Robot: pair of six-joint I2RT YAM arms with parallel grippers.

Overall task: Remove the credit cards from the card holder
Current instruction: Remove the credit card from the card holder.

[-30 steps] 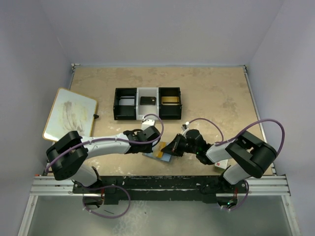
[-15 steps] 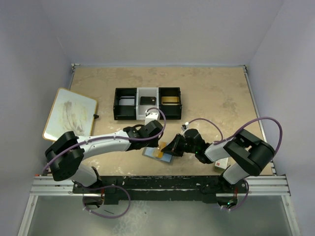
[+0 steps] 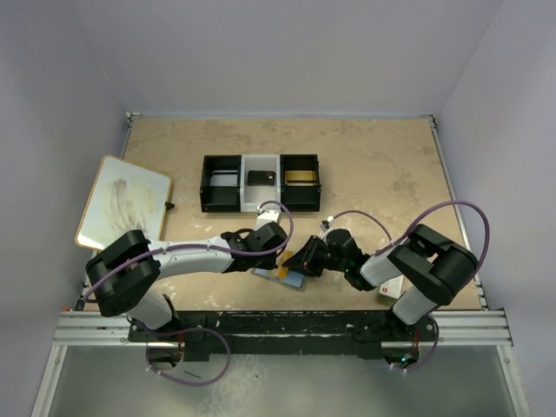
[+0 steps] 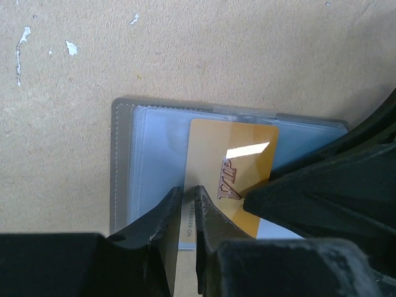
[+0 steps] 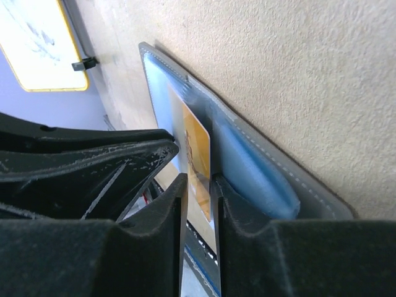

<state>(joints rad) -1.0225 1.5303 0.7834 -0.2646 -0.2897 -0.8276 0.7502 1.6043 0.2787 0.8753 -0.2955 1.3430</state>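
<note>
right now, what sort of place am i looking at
Likely a robotics lab test cell: plain walls enclose a tan tabletop, and a left arm and right arm are bolted to a metal rail at its near edge.

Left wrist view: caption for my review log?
Gold VIP card on the open card holder, left fingers at its near edge.
</note>
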